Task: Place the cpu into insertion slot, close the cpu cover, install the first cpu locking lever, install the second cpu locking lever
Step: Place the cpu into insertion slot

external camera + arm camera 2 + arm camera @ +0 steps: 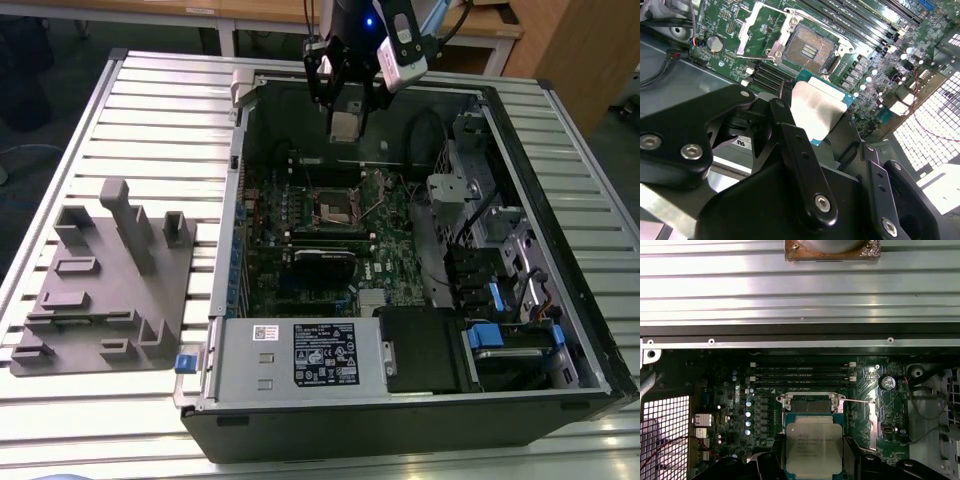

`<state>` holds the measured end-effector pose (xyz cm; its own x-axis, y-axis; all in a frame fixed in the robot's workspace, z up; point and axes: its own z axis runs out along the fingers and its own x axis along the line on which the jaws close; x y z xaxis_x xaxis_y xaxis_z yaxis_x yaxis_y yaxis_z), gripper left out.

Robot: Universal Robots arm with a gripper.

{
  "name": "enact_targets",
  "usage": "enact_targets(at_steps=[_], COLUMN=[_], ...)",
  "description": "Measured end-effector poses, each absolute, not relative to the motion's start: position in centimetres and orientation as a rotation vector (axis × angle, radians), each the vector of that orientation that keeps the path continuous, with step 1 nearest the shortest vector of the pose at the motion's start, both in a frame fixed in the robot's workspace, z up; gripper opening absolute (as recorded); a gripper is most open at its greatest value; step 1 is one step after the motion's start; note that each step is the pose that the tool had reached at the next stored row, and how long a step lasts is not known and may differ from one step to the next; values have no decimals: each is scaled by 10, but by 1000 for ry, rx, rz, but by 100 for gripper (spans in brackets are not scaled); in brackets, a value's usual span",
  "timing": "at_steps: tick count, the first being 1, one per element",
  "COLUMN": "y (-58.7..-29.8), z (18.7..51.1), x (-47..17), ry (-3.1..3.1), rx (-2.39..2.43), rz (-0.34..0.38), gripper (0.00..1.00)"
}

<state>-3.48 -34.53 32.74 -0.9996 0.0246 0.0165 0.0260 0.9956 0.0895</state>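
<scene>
My gripper hangs above the open computer case, shut on the cpu, a flat silvery square chip. In both wrist views the cpu sits between the black fingers. The insertion slot lies below on the green board, apart from the chip. In the second wrist view the insertion slot is bare, with its contacts showing. The cpu cover stands swung open beside it. In the first wrist view the chip hides part of the insertion slot, and a thin locking lever sticks out sideways.
The case lies open on a slatted metal table. A grey fixture block stands at the exterior view's left. Inside are a power supply, drive bays with blue tabs, cables and long memory sticks.
</scene>
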Motion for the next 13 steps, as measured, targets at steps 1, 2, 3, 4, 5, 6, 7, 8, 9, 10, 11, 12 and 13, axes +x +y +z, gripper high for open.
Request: enact_targets(at_steps=[1, 2, 3, 4, 5, 6, 7, 8, 9, 10, 11, 12, 13], y=[-345, -345, -345, -345, -345, -345, -345, -345, -345, -345, -345, -345, -345], z=[327, 327, 327, 327, 327, 327, 327, 327, 326, 325, 324, 323, 322], x=[-35, -35, -35, -35, -35, -35, -35, -35, -35, -35, -35, -35, -35], ry=[-3123, -3123, -3123, -3123, -3123, -3123, -3123, -3123, -3123, -3123, -3123, -3123, -3123], rx=[-40, -40, -40, -40, -40, -40, -40, -40, -40, -40, -40, -40, -40], rz=[-140, -140, -140, -140, -140, -140, -140, -141, -141, -141, -140, -141, -141], gripper=[54, 54, 54, 54, 54, 54, 54, 54, 54, 54, 54, 54, 54])
